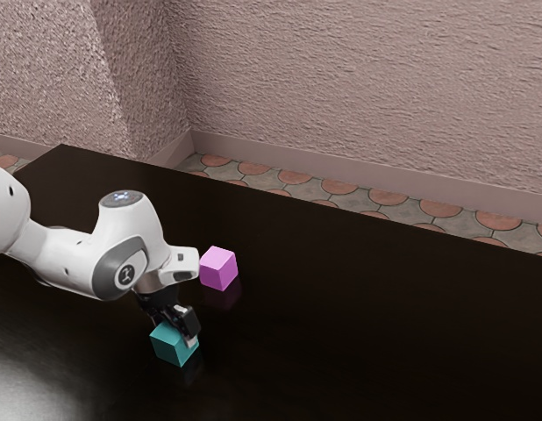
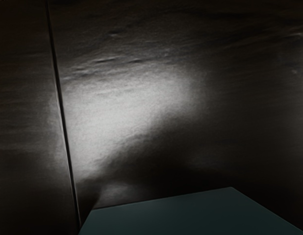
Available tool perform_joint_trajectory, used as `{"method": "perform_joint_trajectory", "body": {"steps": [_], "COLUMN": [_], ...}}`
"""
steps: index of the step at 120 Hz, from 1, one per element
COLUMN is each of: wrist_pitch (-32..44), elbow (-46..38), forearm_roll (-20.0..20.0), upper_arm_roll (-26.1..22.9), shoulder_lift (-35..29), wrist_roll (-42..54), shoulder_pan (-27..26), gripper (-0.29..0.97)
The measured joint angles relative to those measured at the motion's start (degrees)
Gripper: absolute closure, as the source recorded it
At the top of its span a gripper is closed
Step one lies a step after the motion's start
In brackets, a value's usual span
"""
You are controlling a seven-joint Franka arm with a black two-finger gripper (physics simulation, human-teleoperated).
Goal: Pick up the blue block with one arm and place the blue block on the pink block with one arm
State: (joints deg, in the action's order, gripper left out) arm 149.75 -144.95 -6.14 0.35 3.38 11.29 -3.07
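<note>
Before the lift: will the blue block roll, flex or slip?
Probably stiff: the blue block shows crisp, flat faces. Being cube-shaped, it should not roll. It might slide if nudged, since the table looks glossy.

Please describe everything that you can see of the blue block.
The blue block is a cube of teal-blue colour with plain, matte faces and sharp edges. It sits upright, low on the dark glossy table, which faintly mirrors it. The gripper is right at its top face; whether it grips the block I cannot tell. The pink block stands apart from it, farther back. In the wrist view its flat top lies just under the hand.
</note>
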Motion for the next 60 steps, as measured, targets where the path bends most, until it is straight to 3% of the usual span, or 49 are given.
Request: {"method": "perform_joint_trajectory", "body": {"steps": [34, 60], "wrist_pitch": [-2.3, -4.5], "elbow": [0.7, 2.5], "forearm_roll": [0.1, 2.7], "upper_arm_roll": [0.0, 0.0], "shoulder_lift": [-0.1, 0.8], "wrist_roll": [-0.4, 0.9], "shoulder_pan": [0.0, 0.0], "gripper": [0.00, 0.00]}}
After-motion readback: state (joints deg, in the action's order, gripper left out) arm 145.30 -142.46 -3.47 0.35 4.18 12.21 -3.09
